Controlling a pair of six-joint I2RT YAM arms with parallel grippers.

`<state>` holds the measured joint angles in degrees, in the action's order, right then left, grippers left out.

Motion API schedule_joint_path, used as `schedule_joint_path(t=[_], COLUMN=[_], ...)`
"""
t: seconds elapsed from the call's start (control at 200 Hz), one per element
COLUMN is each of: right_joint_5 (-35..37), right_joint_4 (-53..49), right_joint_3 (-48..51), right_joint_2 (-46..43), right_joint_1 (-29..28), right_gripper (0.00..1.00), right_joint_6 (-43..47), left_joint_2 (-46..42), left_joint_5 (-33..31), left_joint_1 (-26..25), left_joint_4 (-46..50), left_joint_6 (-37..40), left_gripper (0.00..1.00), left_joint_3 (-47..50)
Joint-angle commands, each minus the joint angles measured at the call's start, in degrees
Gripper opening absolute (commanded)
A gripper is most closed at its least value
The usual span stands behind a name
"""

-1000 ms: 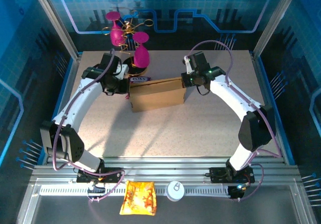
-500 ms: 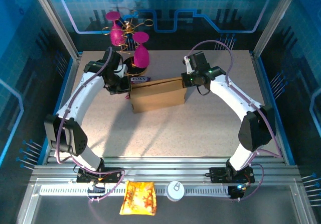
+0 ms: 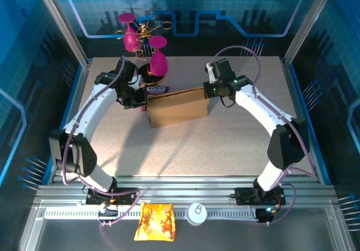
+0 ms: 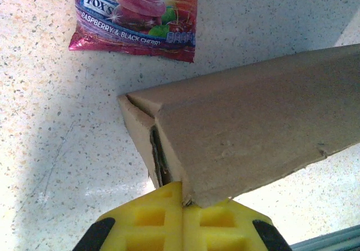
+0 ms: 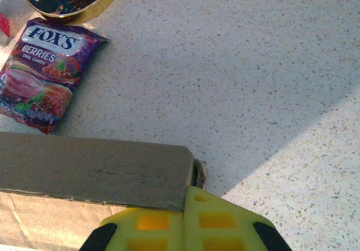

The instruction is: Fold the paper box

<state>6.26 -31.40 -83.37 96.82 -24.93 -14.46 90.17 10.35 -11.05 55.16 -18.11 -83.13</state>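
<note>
The brown paper box (image 3: 176,107) stands mid-table, its top panel folded over. My left gripper (image 3: 144,95) is at its upper left corner, and my right gripper (image 3: 206,89) is at its upper right corner. In the left wrist view the box (image 4: 247,133) meets the yellow fingers (image 4: 152,220), which are shut on the corner of the top panel. In the right wrist view the box's flat top panel (image 5: 95,171) runs left from the yellow fingers (image 5: 225,223), which pinch its right end, jaws pressed together.
A pink candy packet (image 3: 157,88) lies just behind the box, also as the packet (image 4: 136,14) and the packet (image 5: 39,74). A gold stand with pink wine glasses on a round dark base (image 3: 147,54) stands behind it. A yellow snack bag (image 3: 156,222) and a white disc (image 3: 197,213) lie at the near rail.
The left arm has turned a little at the box's left corner over the last second. The right arm and the box have hardly moved.
</note>
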Motion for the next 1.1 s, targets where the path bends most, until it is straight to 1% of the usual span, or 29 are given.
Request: schedule_joint_path(t=[0.0, 0.105, 0.265, 0.465, 0.51, 0.565, 0.67, 0.73, 0.805, 0.875, 1.096], right_joint_5=[-0.82, -1.26, -2.04, -2.98, -2.85, -3.0, -3.24, -5.16, -7.61, -9.39, -17.11], right_joint_4=[-2.19, 1.57, 5.53, 5.65, 5.47, 4.89, 2.63, 1.34, 0.23, -1.34, -4.62], right_joint_3=[4.61, 7.86, 11.67, 12.8, 12.93, 12.73, 11.47, 10.78, 10.53, 10.13, 9.44], right_joint_2=[-0.53, -1.98, -4.32, -4.18, -4.35, -4.63, -5.38, -5.99, -7.2, -7.93, -10.87], right_joint_1=[-1.57, -1.6, -1.54, -1.54, -1.57, -1.52, -1.24, -0.92, -0.7, -0.51, 1.06], right_gripper=[0.0, 0.0, 0.0, 0.0, 0.04, 0.12, 0.33, 0.43, 0.52, 0.57, 0.66], right_joint_6=[1.16, 2.1, 2.68, 2.81, 2.86, 2.64, 1.54, 0.46, -1.09, -3.21, -11.44], left_joint_2=[-2.93, -5.13, -7.57, -10.06, -10.74, -11.56, -12.04, -11.87, -11.37, -10.83, -10.1], left_joint_5=[2.04, 1.31, -0.68, -5.46, -6.56, -7.36, -8.19, -8.41, -8.5, -8.85, -9.37], left_joint_1=[-0.61, -0.98, -1.93, -3.66, -3.75, -3.8, -3.8, -3.89, -3.98, -4.07, -4.16], left_joint_4=[-5.86, -9.92, -13.22, -15.75, -16.54, -17.57, -18.32, -18.64, -18.63, -18.29, -18.09], left_joint_6=[-0.18, 0.49, 1.77, 3.45, 3.61, 3.69, 4.0, 4.08, 4.37, 4.22, 3.88], left_gripper=[0.0, 0.0, 0.0, 0.0, 0.0, 0.0, 0.0, 0.0, 0.0, 0.0, 0.0], left_joint_3=[4.75, 8.58, 12.42, 16.5, 17.64, 18.88, 19.91, 20.03, 19.83, 19.29, 18.55])
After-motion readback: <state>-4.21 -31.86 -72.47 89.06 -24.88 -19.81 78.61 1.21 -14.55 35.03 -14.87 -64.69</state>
